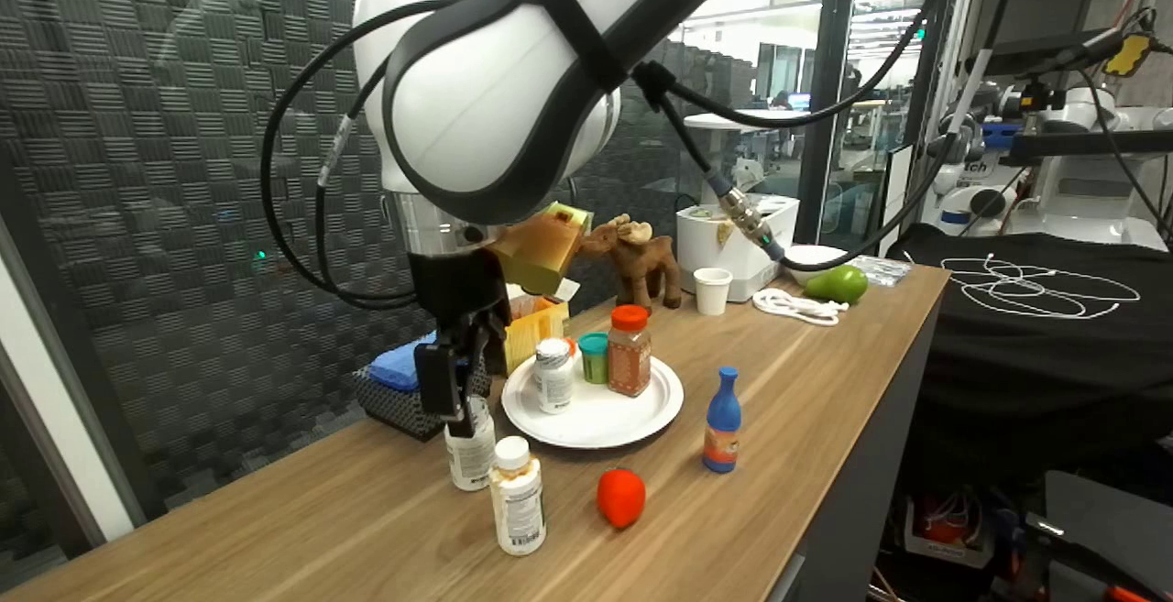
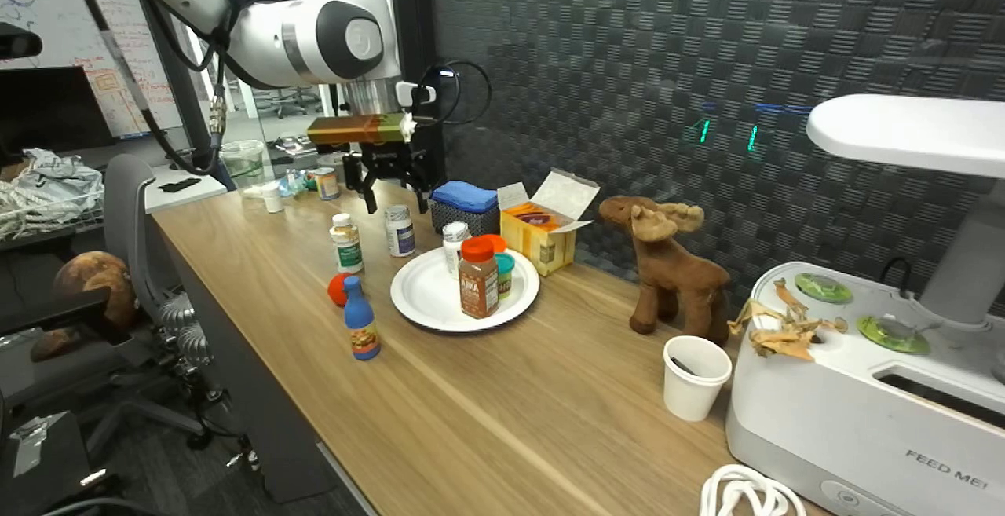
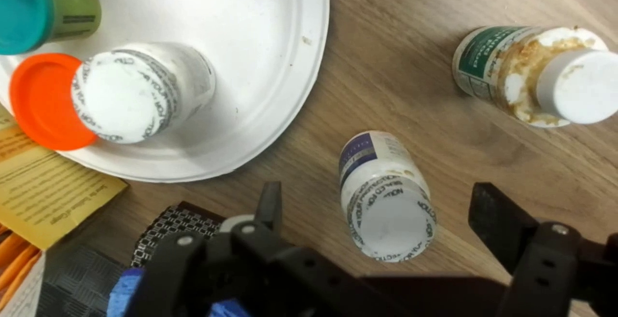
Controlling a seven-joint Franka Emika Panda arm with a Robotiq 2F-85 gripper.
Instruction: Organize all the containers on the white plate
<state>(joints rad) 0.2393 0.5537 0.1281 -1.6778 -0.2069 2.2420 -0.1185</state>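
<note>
A: State of the hand (image 2: 396,206)?
B: Released, jaws spread wide.
A: And the purple-labelled bottle (image 3: 388,196)?
B: Upright below the hand, long axis vertical, lettered top facing up; the white plate (image 3: 251,90) lies to one side.

In an exterior view, white plate (image 1: 605,425): round, flat | on it, upright: seal-capped white bottle (image 1: 554,384) left, teal-lidded tub (image 1: 595,360) centre, red-capped clear jar (image 1: 630,356) right | orange-lidded container (image 3: 46,104): far rim, body hidden | off it, near left, upright: purple-labelled white bottle (image 1: 472,458) | nearest, upright: brown-stained green-labelled white bottle (image 1: 519,503)
</note>
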